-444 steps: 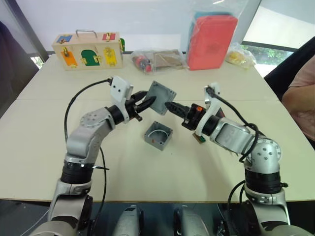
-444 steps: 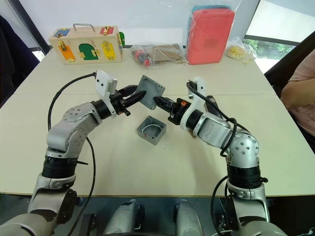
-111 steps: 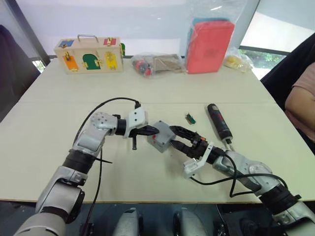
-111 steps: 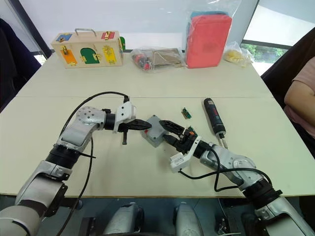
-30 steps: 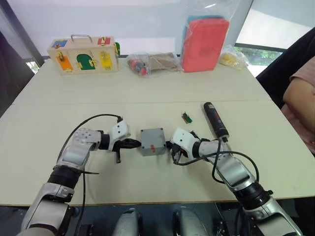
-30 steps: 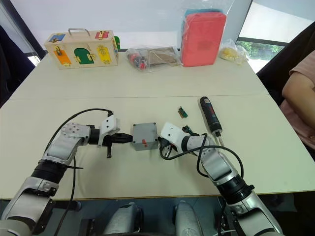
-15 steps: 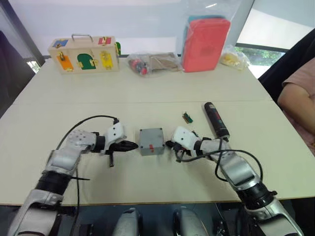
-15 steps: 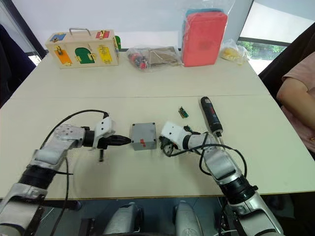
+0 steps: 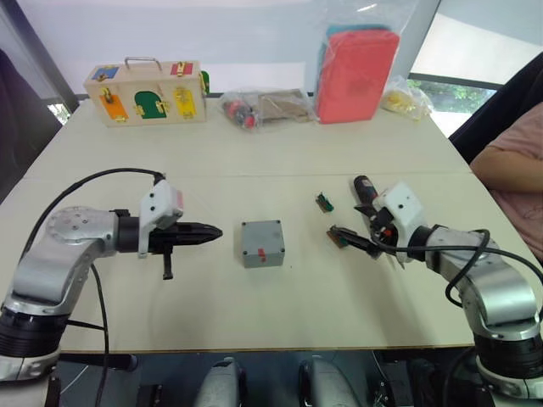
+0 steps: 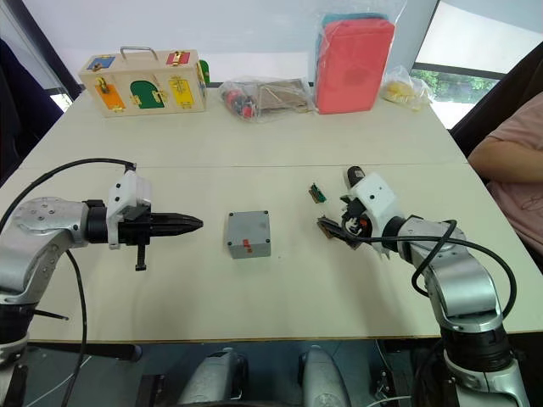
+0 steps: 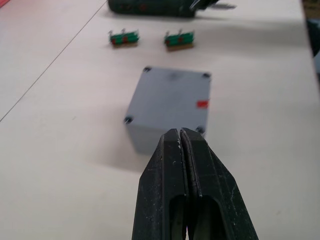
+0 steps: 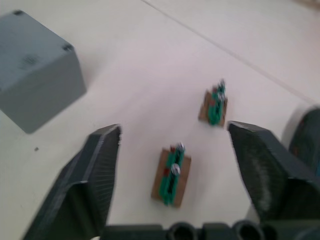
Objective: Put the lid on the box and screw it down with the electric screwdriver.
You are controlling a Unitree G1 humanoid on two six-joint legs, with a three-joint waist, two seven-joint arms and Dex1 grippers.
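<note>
Both hands backed off small square grey plastic box, shallow grey lid seated on top. Left hand pressed together at box's 9 o'clock; right hand spread at 3 o'clock beside slim black pen-shaped electric screwdriver. Lidding looks done; screwing remains.

Tabletop, far edge: wooden latch box, clear bag of parts, red case in plastic, yellow bag. Mid-table: two green connector blocks, close together.
</note>
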